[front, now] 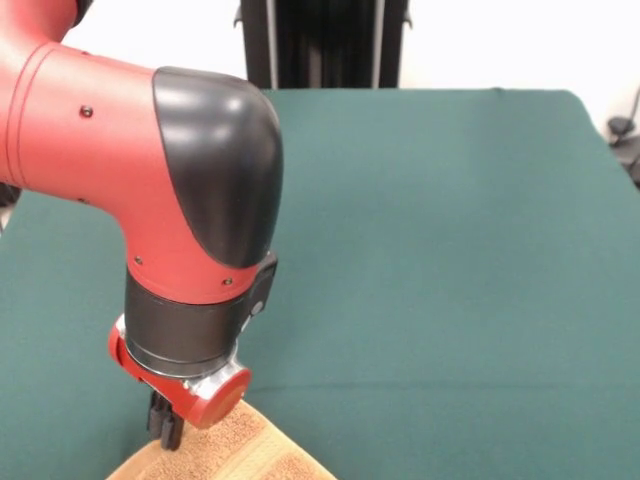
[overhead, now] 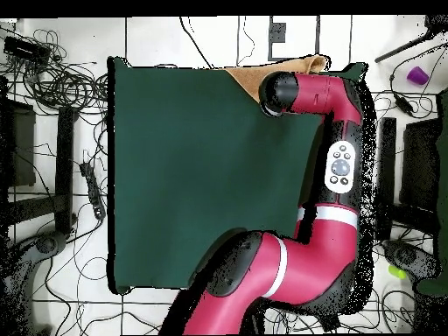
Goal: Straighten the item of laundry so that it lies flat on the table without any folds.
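**A:** How will the towel (front: 225, 452) behave once it's pulled?

**B:** My guess is soft and light, limp terry that drags and bunches on the green cloth of the table (front: 440, 250) instead of sliding clean. I'd take it at a corner or along a hem, pinching just one layer, and draw outward.

**A:** Where is it?

**B:** At the table's edge farthest from the robot's base. In the front view only a tan corner shows at the bottom of the frame, and from above it's a strip at the top rim, partly under the arm.

**A:** How does it look?

**B:** Orange-tan, fuzzy loops, with a paler smooth band across it (whether it lies flat I can't judge, as most is hidden).

**A:** And the gripper (front: 165, 432)?

**B:** Down at the towel's edge. I can't tell its state, open or closed, but it isn't holding cloth.
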`<state>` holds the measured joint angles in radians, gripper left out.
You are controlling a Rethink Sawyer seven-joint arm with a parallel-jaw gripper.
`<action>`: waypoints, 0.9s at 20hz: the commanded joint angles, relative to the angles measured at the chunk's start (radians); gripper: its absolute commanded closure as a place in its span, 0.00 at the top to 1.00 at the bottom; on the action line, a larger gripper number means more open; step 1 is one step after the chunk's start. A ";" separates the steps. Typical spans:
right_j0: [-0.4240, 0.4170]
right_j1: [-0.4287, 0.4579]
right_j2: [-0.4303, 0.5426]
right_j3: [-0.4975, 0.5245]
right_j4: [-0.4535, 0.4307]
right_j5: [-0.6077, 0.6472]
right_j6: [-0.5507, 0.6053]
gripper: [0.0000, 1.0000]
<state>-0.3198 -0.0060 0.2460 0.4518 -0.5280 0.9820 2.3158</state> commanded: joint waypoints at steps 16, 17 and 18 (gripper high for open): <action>0.030 0.037 0.032 0.195 0.011 -0.098 -0.146 0.00; 0.027 0.027 0.027 0.217 0.013 -0.111 -0.144 0.00; 0.025 0.016 0.021 0.244 0.012 -0.128 -0.138 0.00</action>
<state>-0.3205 -0.0088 0.2452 0.4604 -0.5278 0.9576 2.3158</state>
